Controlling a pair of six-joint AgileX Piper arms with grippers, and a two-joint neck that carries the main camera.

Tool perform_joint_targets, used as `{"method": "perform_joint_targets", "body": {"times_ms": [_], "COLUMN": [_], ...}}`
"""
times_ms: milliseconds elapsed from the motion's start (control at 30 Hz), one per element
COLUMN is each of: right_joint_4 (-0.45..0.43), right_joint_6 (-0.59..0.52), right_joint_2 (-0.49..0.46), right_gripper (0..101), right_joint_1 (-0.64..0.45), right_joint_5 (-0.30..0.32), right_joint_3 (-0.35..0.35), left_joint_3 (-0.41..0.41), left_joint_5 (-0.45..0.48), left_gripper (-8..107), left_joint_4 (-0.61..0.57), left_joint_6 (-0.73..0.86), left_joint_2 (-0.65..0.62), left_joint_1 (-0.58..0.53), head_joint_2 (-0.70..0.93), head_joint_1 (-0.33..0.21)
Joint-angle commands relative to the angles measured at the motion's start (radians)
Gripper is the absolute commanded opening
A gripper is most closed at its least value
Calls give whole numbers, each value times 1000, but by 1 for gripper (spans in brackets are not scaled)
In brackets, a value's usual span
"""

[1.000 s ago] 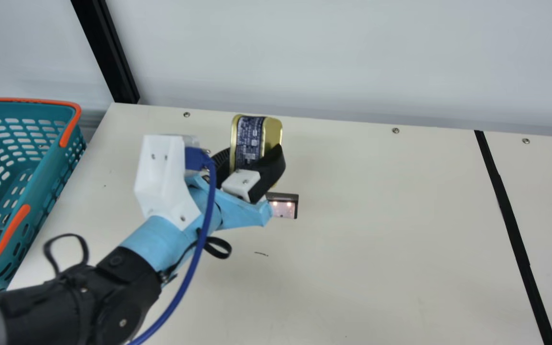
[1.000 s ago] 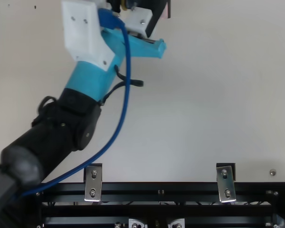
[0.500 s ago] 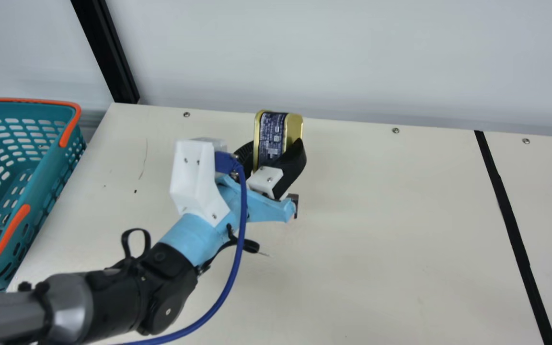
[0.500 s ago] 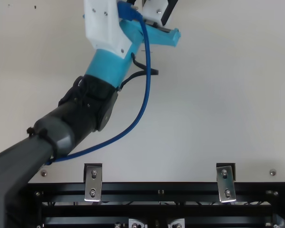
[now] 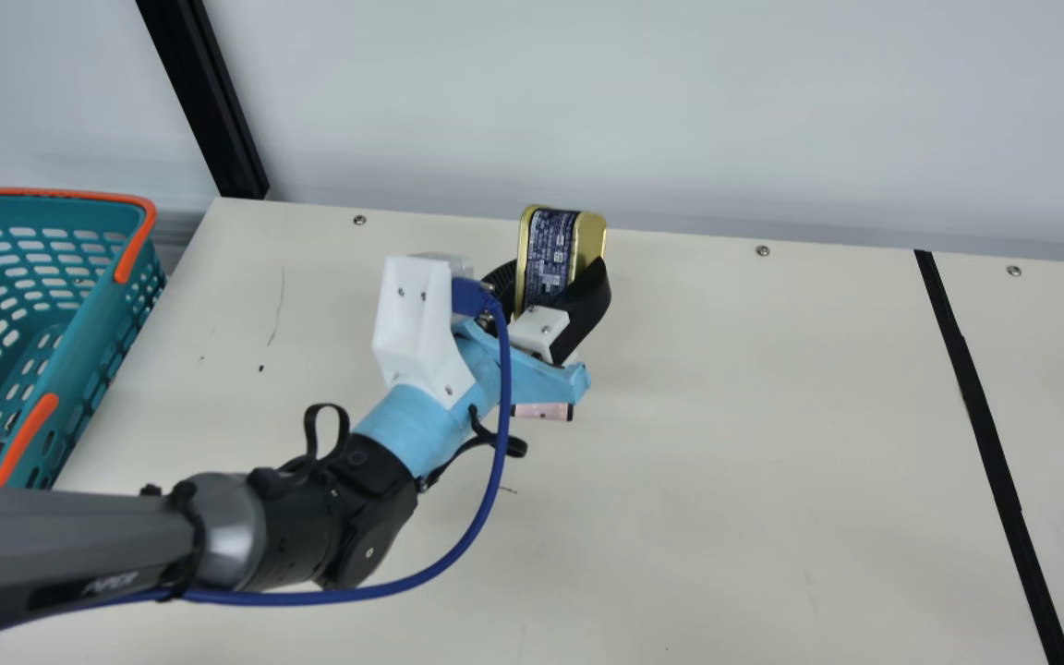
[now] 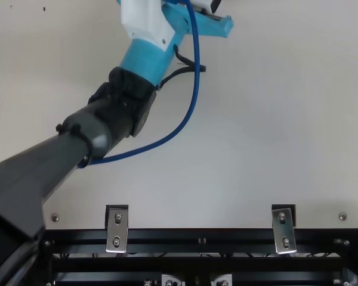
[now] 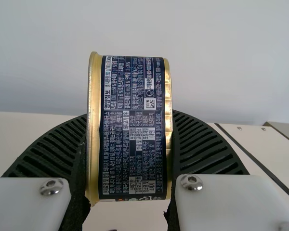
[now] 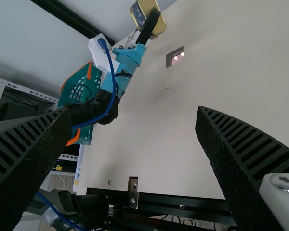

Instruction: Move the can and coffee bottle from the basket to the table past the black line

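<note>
- The can (image 5: 550, 245), gold-rimmed with a dark blue printed label, is in the left gripper (image 5: 558, 286), held up above the table (image 5: 772, 462).
- The left gripper is clamped on it, one ribbed finger against each flat end, so that the can sits on edge with its rims upright.
- In the main view it is between the basket and the black line (image 5: 983, 425), well apart from the line and on the basket's side of it.
- The right gripper (image 8: 132, 113) has its two fingers wide apart, with nothing between them.
- The teal basket (image 5: 89, 369) with orange trim is at the main view's left edge. Something dark is low inside it; what it is, I cannot tell.
- A blue cable (image 5: 458, 554) loops along the left arm.
- A small dark-edged rectangle (image 8: 175, 57) lies at the table surface, near the left gripper in the main view.
</note>
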Motion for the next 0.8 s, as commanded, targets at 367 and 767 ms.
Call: {"method": "perform_joint_targets", "body": {"times_ms": [367,767], "right_joint_4": [0,0], "right_joint_6": [0,0], "right_joint_2": [0,0], "right_gripper": [101,101], "right_joint_1": [0,0], "right_joint_5": [0,0], "right_joint_3": [0,0], "left_joint_3": [-52,-7], "left_joint_5": [-112,-157], "left_gripper": [10,10], "left_joint_4": [6,26], "left_joint_6": [11,54], "left_joint_2": [124,64], "left_joint_1": [18,33], "head_joint_2": [-5,-5], "head_joint_1": [-8,-8]}}
